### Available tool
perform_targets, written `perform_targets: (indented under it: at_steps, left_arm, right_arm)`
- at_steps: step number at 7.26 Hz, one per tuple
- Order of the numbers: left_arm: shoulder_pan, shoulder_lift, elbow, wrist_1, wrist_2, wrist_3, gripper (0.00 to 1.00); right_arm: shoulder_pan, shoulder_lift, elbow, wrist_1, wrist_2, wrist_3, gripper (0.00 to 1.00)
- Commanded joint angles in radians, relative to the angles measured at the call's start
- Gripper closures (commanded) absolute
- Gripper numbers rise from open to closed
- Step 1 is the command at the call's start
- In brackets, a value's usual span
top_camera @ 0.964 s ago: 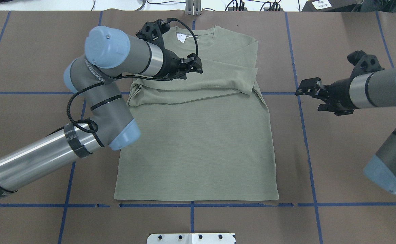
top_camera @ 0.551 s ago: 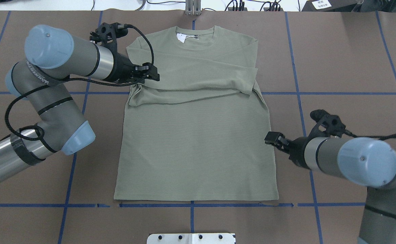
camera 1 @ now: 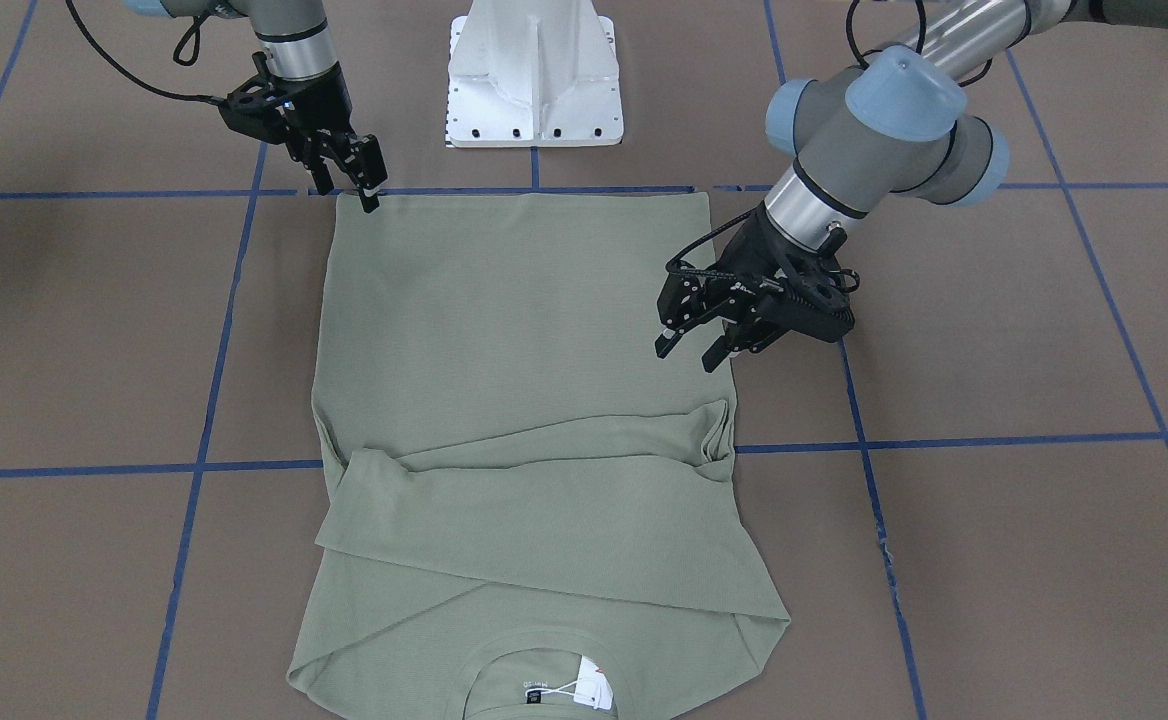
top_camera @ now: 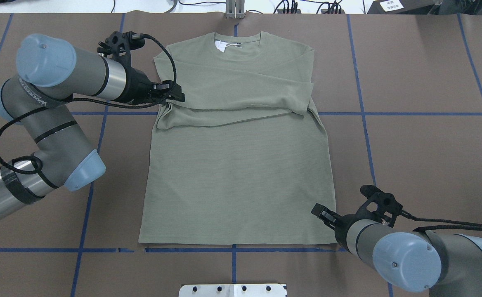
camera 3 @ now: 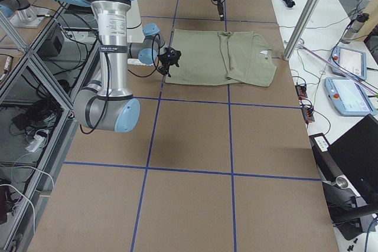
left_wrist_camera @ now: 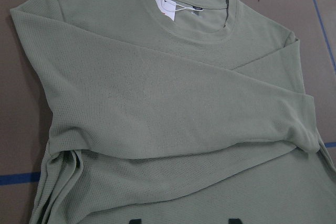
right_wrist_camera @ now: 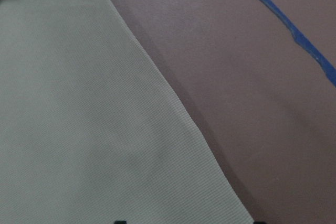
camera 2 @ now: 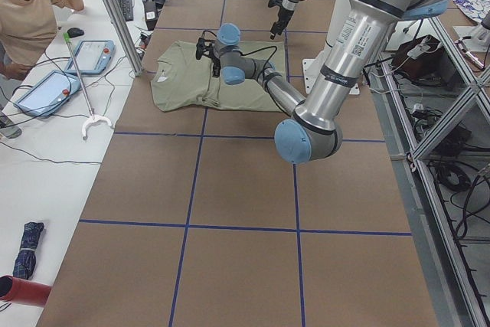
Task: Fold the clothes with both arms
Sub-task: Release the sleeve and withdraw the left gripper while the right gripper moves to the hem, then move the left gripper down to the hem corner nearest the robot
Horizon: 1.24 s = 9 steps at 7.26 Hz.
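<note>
Shirt (top_camera: 241,165), sage green, lies flat on the brown counter (top_camera: 410,123), its collar at the far edge and its hem toward the robot. Both long sleeves are folded across the chest, and a white hang tag (top_camera: 221,46) shows inside the neck. The left claw (camera 1: 687,350) hovers at the shirt's side edge, just below the folded sleeves, with its fingers spread and nothing between them. The right claw (camera 1: 349,188) is released too. It sits low at the near hem corner on the robot's right, with one fingertip at the cloth's edge.
</note>
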Motion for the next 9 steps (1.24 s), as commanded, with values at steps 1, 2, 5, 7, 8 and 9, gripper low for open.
perform_targets:
  at_steps: [1,2,5,7,8,9]
  left_arm:
    - [0.001,0.001,-0.001,-0.004,0.000,-0.009,0.34]
    - [0.001,0.001,-0.001,-0.004,0.000,-0.011,0.34]
    - [0.001,0.003,-0.001,-0.004,0.000,-0.011,0.34]
    - [0.001,0.003,0.006,-0.004,0.000,-0.009,0.34]
    - [0.001,0.003,0.006,-0.004,0.000,-0.011,0.34]
    - [0.001,0.003,0.008,-0.004,0.000,-0.011,0.34]
  right_arm:
    - [-0.014,0.001,-0.037,-0.006,0.000,0.022,0.17]
    - [-0.014,0.001,-0.039,-0.006,0.001,0.034,0.19]
    - [-0.037,0.001,-0.044,-0.006,0.015,0.048,0.23]
    - [-0.040,0.001,-0.048,-0.008,0.015,0.048,0.27]
    - [-0.040,-0.002,-0.048,-0.008,0.015,0.048,0.27]
    - [-0.042,-0.008,-0.048,-0.009,0.017,0.048,0.27]
